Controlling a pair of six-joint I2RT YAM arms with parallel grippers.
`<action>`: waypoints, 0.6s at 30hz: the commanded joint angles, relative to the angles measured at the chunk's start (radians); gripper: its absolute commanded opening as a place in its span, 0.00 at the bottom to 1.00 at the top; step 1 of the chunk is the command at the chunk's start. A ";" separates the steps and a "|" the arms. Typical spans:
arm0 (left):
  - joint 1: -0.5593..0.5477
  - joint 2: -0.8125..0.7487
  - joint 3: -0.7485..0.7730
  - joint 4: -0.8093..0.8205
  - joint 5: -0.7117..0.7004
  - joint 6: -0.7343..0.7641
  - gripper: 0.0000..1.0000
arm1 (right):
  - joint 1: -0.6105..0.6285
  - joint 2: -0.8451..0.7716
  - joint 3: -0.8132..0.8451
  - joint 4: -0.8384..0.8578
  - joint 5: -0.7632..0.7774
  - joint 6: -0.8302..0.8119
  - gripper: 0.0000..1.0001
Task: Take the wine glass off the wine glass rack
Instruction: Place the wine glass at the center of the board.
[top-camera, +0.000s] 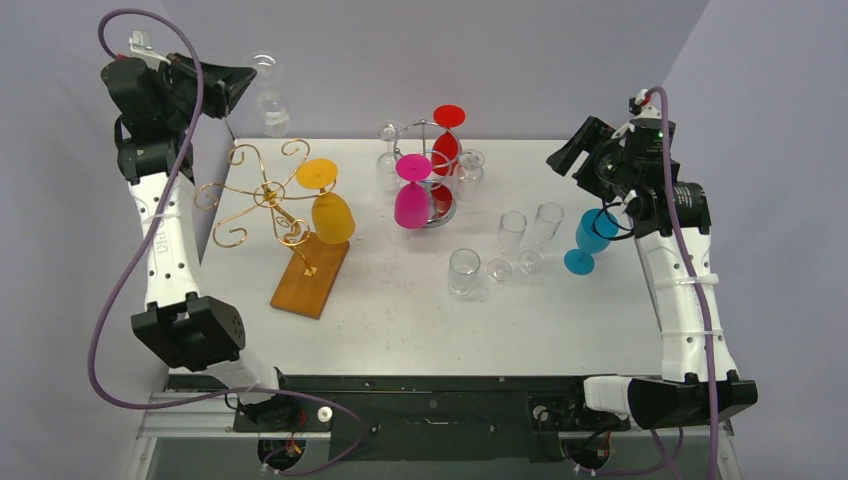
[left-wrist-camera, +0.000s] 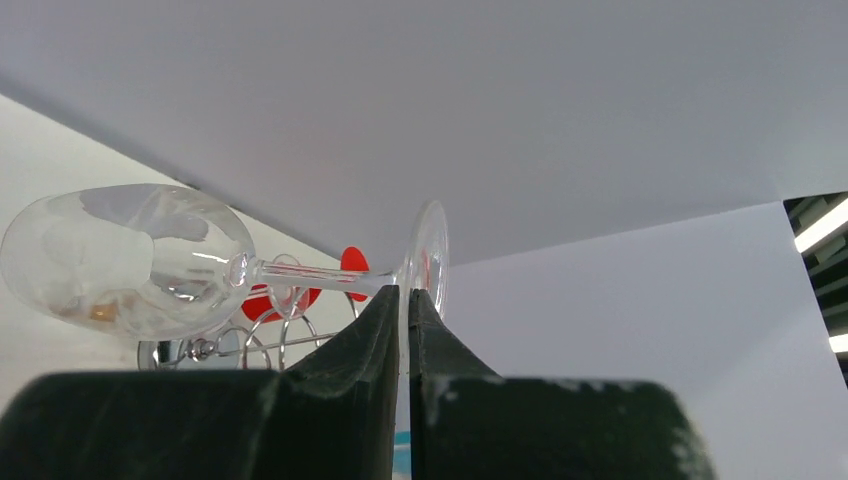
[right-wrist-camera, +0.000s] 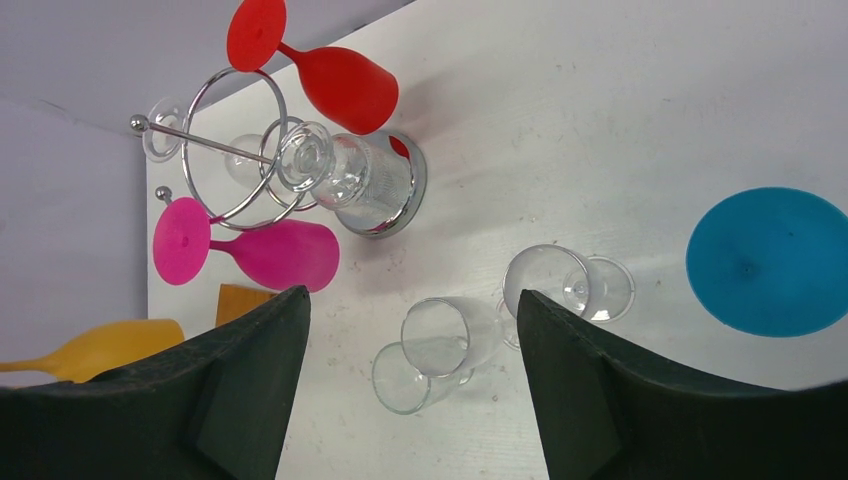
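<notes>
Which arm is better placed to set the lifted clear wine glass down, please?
Left. The left pincer is shut on the clear wine glass at its foot; the right pincer hangs open and empty near the blue glass.

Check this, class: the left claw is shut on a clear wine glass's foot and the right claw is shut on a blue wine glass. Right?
No. The right wrist view shows the right claw open and empty, the blue wine glass apart from it. The left claw grips the clear wine glass by its foot.

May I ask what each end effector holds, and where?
The left end effector pinches the clear wine glass at its foot; the right end effector holds nothing.
</notes>
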 joint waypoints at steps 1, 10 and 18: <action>-0.052 0.031 0.126 0.105 -0.009 -0.021 0.00 | 0.009 -0.006 0.026 0.080 0.017 0.021 0.71; -0.200 0.057 0.181 0.198 -0.061 -0.127 0.00 | 0.051 -0.020 -0.009 0.204 -0.023 0.086 0.72; -0.406 0.060 0.220 0.262 -0.145 -0.196 0.00 | 0.090 -0.022 -0.029 0.344 -0.062 0.118 0.77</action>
